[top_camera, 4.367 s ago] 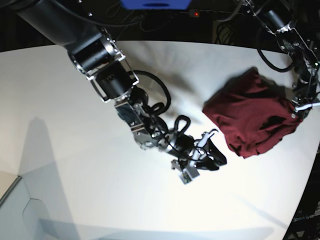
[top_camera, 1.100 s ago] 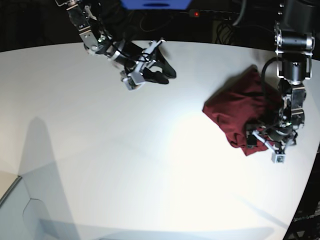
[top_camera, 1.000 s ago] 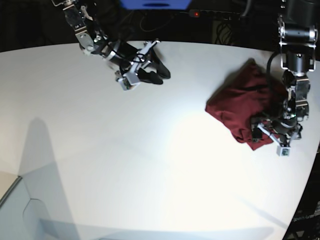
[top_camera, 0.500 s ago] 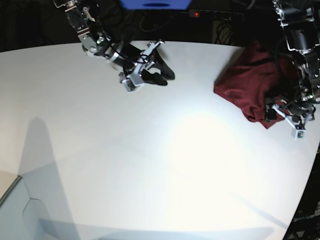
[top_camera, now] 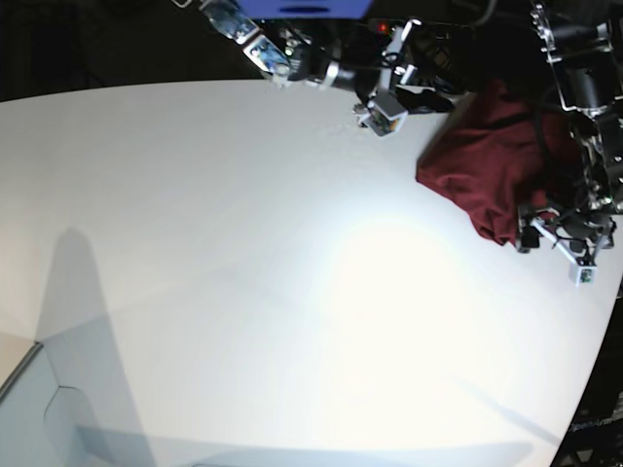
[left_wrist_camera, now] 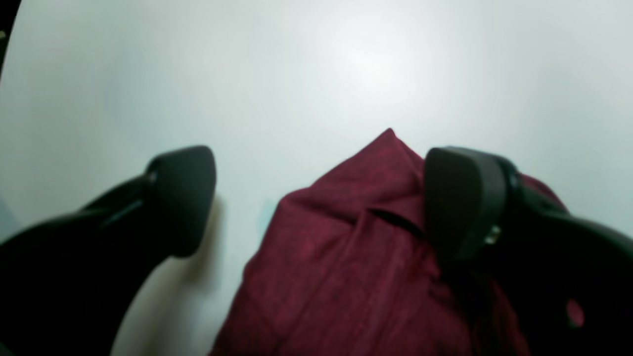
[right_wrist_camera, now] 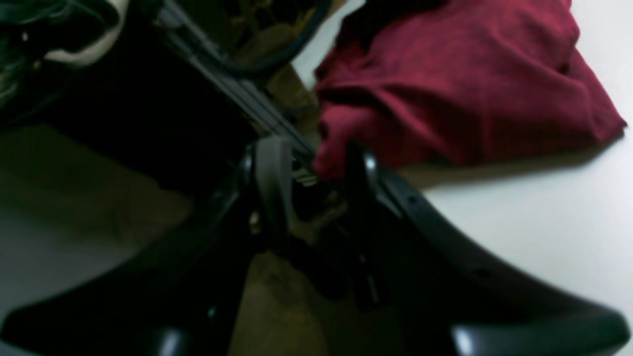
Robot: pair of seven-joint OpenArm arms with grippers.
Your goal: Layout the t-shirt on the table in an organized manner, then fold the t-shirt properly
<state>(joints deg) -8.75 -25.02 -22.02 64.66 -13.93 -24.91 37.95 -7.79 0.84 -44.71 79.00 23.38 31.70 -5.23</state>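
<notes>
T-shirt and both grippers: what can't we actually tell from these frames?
- t-shirt: bunched in every view, so sleeves, collar and layers are unreadable; the left wrist view cuts it at the bottom edge.
- right gripper: blurred in its wrist view and small in base; whether it pinches cloth is unclear.
- left gripper: open, but contact with the cloth beneath is hidden.
</notes>
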